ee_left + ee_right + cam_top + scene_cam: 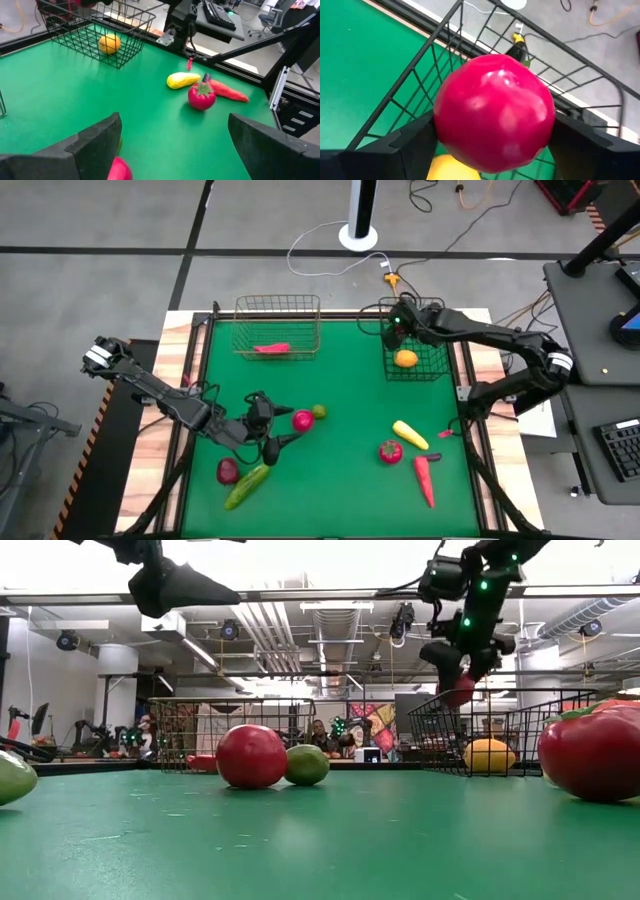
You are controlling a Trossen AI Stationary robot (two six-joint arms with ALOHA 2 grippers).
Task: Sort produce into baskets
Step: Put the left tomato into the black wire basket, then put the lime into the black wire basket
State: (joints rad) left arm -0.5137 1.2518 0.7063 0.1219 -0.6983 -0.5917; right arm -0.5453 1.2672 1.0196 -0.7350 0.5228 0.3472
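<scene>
Letting go of a red fruit (495, 112), the right pincer (397, 323) hangs over the black basket (432, 365).

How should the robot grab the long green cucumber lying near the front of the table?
Best guess: grip the green cucumber around its middle, coming straight down from above. It lies flat on the mat and slanted, so the fingers should close across its narrow width, not along its length. The dark-red fruit sits close beside the middle, so that side leaves less room. The left end effector is open and nearest.
</scene>
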